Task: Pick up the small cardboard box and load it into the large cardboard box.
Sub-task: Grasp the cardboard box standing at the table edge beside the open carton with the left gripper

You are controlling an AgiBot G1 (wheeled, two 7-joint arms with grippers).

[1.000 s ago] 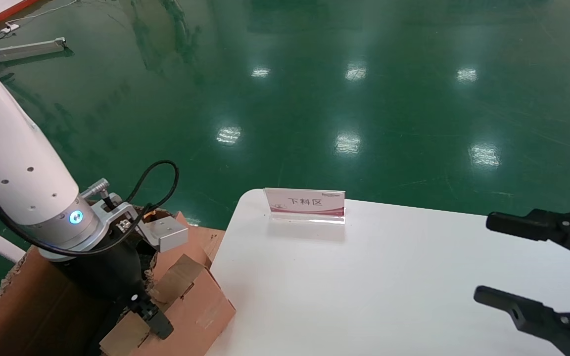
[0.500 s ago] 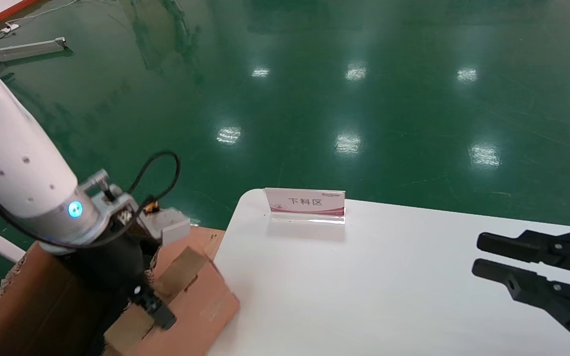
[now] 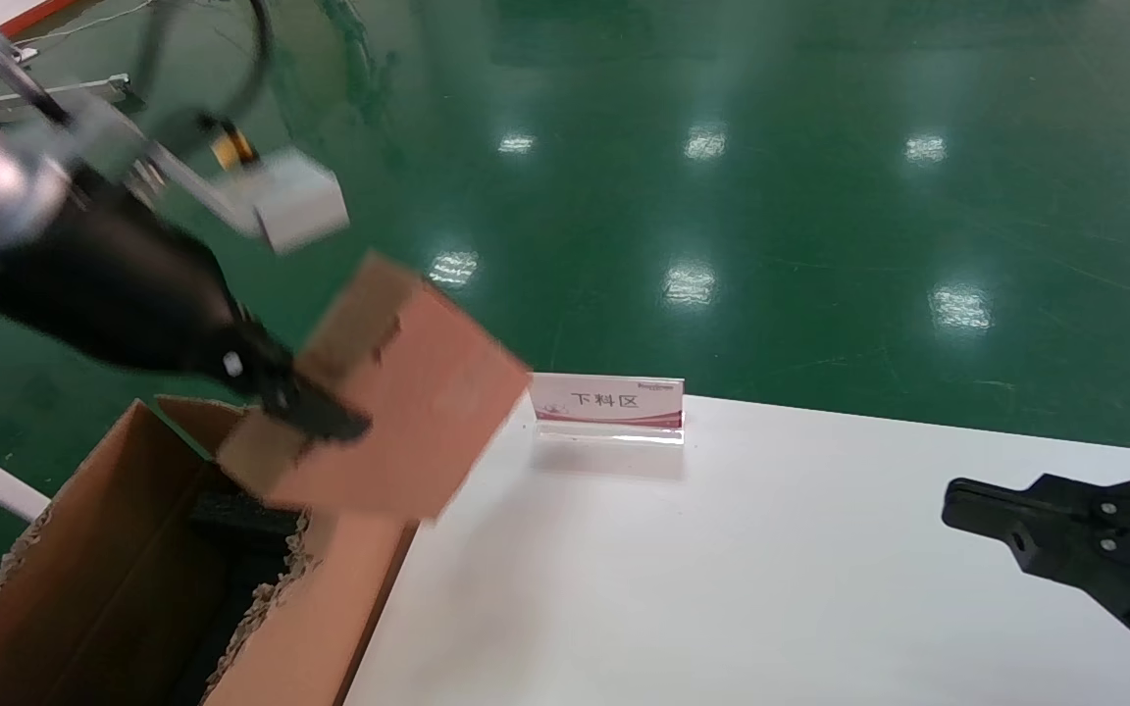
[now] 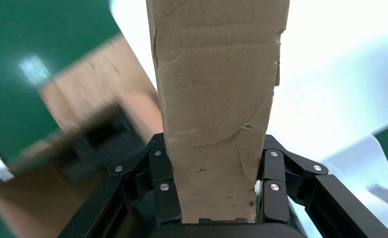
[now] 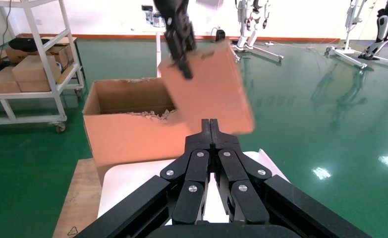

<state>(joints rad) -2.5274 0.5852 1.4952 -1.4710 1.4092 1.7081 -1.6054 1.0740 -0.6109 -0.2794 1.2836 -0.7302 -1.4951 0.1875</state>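
The left gripper (image 3: 315,417), black and two-fingered, is clamped on one edge of the small cardboard box (image 3: 398,392), a plain brown rectangular corrugated carton, gripping the whole carton across its narrow side between its fingers (image 4: 164,191). In the left wrist view the carton's narrow face (image 4: 216,109) runs straight out from between the two finger pads, creased and slightly scuffed. The carton hangs tilted in the air, above the near wall of the large cardboard box (image 3: 114,549), a much bigger brown corrugated carton with ragged torn top edges that stands open on a wooden base. It is not touching that wall. One corner of the small carton reaches over the edge of the white rectangular table (image 3: 722,588), which stands right beside the large box. Dark foam (image 3: 231,520) shows inside the large box.

On the table, at the edge farthest from the robot and just past the raised carton, stands a clear acrylic sign holder with a pink-and-white card (image 3: 606,404) printed with Chinese characters.

The right gripper (image 3: 977,505), also black, hovers over the table well apart from the large box, its fingers (image 5: 214,134) pressed together with nothing between them. From the right wrist view the small carton (image 5: 209,87) appears raised in front of the large box (image 5: 132,129).
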